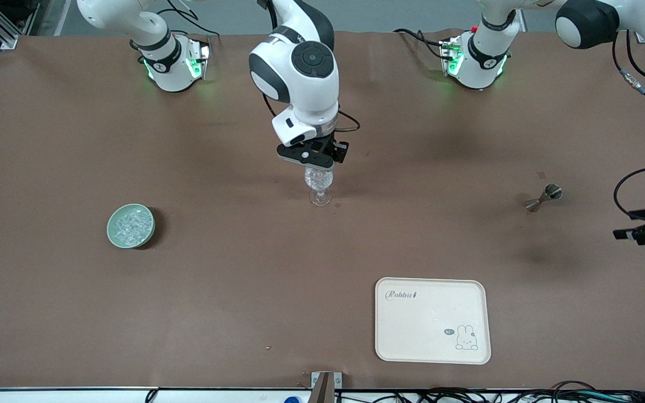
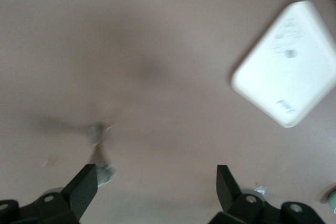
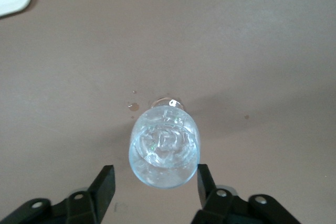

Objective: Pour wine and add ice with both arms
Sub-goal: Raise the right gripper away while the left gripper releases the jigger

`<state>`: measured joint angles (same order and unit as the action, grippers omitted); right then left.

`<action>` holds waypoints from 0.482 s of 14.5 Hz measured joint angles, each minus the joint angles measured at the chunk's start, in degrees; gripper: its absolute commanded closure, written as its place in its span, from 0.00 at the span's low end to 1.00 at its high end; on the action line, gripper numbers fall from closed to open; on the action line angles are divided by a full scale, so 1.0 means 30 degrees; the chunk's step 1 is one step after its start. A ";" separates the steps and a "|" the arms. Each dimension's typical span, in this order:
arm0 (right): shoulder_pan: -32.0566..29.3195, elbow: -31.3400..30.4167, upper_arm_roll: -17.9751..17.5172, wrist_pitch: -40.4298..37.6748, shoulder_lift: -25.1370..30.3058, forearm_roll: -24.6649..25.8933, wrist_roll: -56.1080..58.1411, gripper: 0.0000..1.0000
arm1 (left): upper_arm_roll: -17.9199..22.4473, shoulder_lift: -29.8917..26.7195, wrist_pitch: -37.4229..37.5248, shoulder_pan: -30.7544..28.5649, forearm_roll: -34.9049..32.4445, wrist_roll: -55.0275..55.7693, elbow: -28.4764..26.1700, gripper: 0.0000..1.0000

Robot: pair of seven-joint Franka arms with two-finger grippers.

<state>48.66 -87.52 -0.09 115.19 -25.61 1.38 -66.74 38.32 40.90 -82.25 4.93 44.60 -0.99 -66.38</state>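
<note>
A stemmed glass [image 1: 320, 189] stands mid-table, its cup filled with clear ice [image 1: 318, 177]. My right gripper [image 1: 314, 162] hovers just over its rim. In the right wrist view the glass [image 3: 157, 178] with its ice [image 3: 165, 142] sits between the right gripper's [image 3: 155, 174] open fingers; one fingertip [image 3: 203, 177] is at the rim and the other stands apart. More ice fills a green bowl [image 1: 130, 225] toward the right arm's end. My left gripper [image 1: 644, 225] hangs open and empty over the table's left-arm end, also seen in its own wrist view [image 2: 156, 174]. Wine is out of view.
A small metal jigger [image 1: 545, 197] [image 2: 98, 139] stands on the table near the left gripper. A cream tray [image 1: 432, 320] [image 2: 289, 66] printed with a rabbit sits nearer the front camera. A few small drops [image 3: 134, 107] mark the table by the glass's foot.
</note>
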 measured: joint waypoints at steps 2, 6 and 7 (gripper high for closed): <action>-0.0030 0.0278 0.0020 -0.0038 0.0001 0.0000 0.0002 0.04 | -0.1055 -0.0531 -0.0998 0.0070 -0.0349 0.0075 0.0325 0.00; -0.0577 0.0829 0.0102 -0.0635 0.0292 0.0413 0.0107 0.00 | -0.3627 -0.2413 -0.2448 -0.0329 -0.4658 -0.0106 0.0421 0.01; -0.0869 0.0975 0.0139 -0.1052 0.0646 0.0708 0.0410 0.00 | -0.5153 -0.3171 -0.2842 -0.0527 -0.6879 -0.0106 0.0409 0.00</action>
<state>46.05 -84.60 0.33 112.03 -23.67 3.51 -65.51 22.86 31.38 -90.78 3.35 23.96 -1.31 -65.15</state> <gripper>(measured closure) 0.000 0.004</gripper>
